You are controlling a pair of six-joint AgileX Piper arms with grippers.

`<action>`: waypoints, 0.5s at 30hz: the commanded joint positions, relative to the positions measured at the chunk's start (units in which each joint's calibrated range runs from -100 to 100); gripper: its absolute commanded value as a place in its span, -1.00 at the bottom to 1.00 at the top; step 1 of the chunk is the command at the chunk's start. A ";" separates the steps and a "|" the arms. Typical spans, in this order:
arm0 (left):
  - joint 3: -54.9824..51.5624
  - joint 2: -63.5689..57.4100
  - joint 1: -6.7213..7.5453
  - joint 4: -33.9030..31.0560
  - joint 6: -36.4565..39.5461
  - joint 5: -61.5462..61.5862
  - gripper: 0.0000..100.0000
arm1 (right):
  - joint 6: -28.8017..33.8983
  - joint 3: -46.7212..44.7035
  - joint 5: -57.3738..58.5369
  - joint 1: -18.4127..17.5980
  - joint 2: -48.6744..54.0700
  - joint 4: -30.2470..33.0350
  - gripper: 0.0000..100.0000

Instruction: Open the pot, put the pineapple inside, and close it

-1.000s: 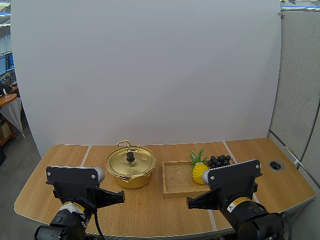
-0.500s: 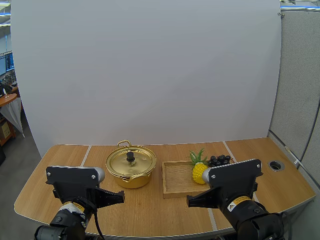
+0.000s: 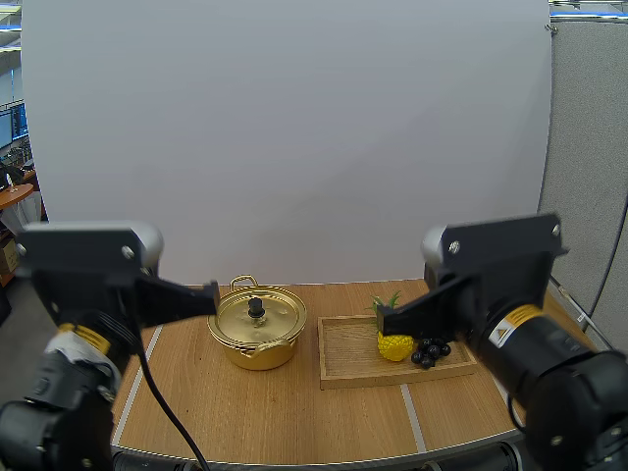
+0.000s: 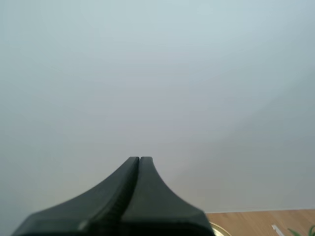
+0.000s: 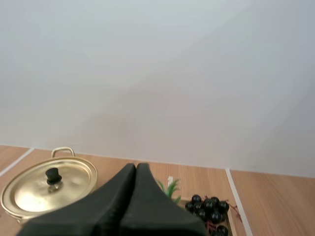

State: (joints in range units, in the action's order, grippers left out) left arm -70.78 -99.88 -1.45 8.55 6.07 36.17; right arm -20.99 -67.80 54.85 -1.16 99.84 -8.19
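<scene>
Centre of the frame: a lidded gold pot [image 3: 257, 327], with the pineapple [image 3: 394, 341] to its right on a wooden tray [image 3: 348, 358].
Left gripper [image 3: 213, 291] and right gripper [image 3: 384, 319] hang above them, fingers pressed together, holding nothing.

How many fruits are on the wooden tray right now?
2. The pineapple stands in the wooden tray's middle; the bunch of grapes lies just right of it. The right claw covers part of the pineapple, so something small behind could be hidden.
</scene>
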 commanded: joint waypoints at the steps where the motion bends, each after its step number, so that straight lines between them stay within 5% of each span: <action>1: 4.57 -0.12 0.14 -0.63 -0.33 7.81 -1.00 | -0.20 4.90 7.02 0.30 0.16 0.27 -1.00; 8: 7.44 0.35 0.14 -0.30 -0.33 19.54 -1.00 | -0.20 8.09 9.39 0.30 0.16 0.38 -1.00; 15: 7.44 13.71 0.14 -0.30 -0.33 21.10 -1.00 | 1.60 8.09 10.68 0.30 -9.50 2.32 -1.00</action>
State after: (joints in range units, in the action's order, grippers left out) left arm -63.70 -90.50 -1.45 8.32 6.03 58.36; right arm -20.63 -60.13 65.48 -1.16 93.68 -7.07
